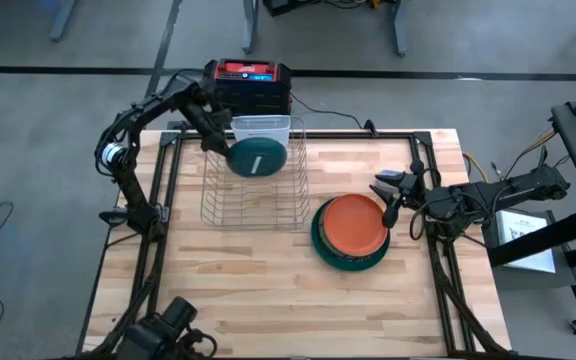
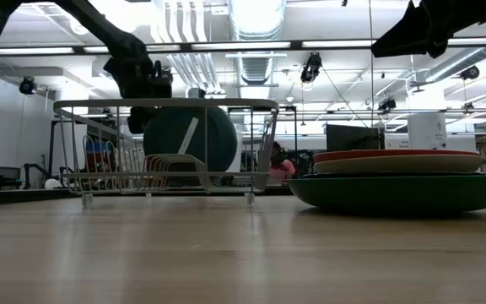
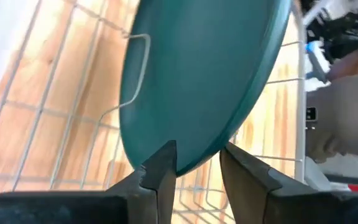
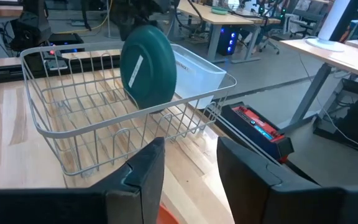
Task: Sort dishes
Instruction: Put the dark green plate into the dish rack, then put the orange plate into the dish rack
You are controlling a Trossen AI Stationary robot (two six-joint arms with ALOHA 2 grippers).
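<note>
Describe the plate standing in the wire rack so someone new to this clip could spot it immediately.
Find the silver wire rack at the back left of the wooden table. Standing on edge at its far end, beside the left tool, is a round dark teal plate. Unlike the orange plate lying flat on the stack to the right, it is upright and inside the rack.
</note>
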